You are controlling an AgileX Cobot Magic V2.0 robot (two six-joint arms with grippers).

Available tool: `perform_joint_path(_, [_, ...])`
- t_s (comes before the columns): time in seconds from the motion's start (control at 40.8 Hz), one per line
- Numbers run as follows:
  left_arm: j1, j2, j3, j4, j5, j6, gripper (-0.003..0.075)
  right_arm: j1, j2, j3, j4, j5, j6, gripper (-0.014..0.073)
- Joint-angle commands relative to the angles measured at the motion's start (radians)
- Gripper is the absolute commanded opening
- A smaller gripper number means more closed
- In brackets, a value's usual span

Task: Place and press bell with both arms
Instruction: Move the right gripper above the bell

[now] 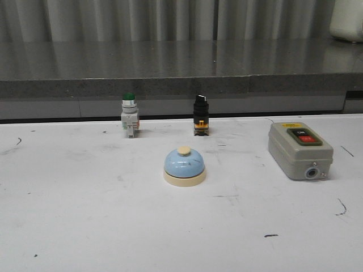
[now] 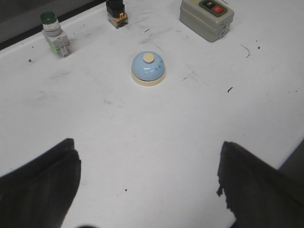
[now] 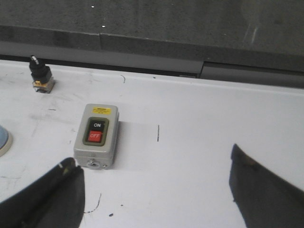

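The bell (image 1: 184, 166), a light-blue dome on a cream base with a cream button, stands upright near the middle of the white table. The left wrist view shows the bell (image 2: 148, 68) well ahead of my left gripper (image 2: 149, 164), which is open with nothing between its dark fingers (image 2: 42, 185). My right gripper (image 3: 154, 178) is open too and holds nothing. In the right wrist view only a sliver of the bell (image 3: 3, 142) shows at the frame's edge. Neither arm appears in the front view.
A grey switch box (image 1: 299, 150) with black and red buttons lies right of the bell, just ahead of my right gripper (image 3: 96, 135). A green-capped pushbutton (image 1: 130, 115) and a black selector switch (image 1: 200, 115) stand at the table's (image 1: 85, 215) back. A grey ledge (image 1: 170, 85) rises behind.
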Motion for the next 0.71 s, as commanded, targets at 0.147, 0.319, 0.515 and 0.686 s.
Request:
perform_joint_path(0.147, [-0.004,-0.004,-0.027,-0.006,-0.071,-0.009,0.0564,0.158,0.143,-0.227,0.027,0.160,-0.075,0.0629])
perform_joint_path(0.319, [-0.004,-0.004,-0.027,-0.006,-0.071,-0.009,0.0564,0.294,0.274,-0.364,0.044,0.276,-0.081,0.0399])
perform_joint_path(0.515, [-0.004,-0.004,-0.027,-0.006,-0.071,-0.009,0.0564,0.431,0.444,-0.487,0.048,0.256,-0.081,-0.0002])
perform_joint_path(0.686, [-0.004,-0.004,-0.027,-0.006,-0.071,-0.009,0.0564,0.497,0.614,-0.584,0.048,0.220,-0.081,-0.0070])
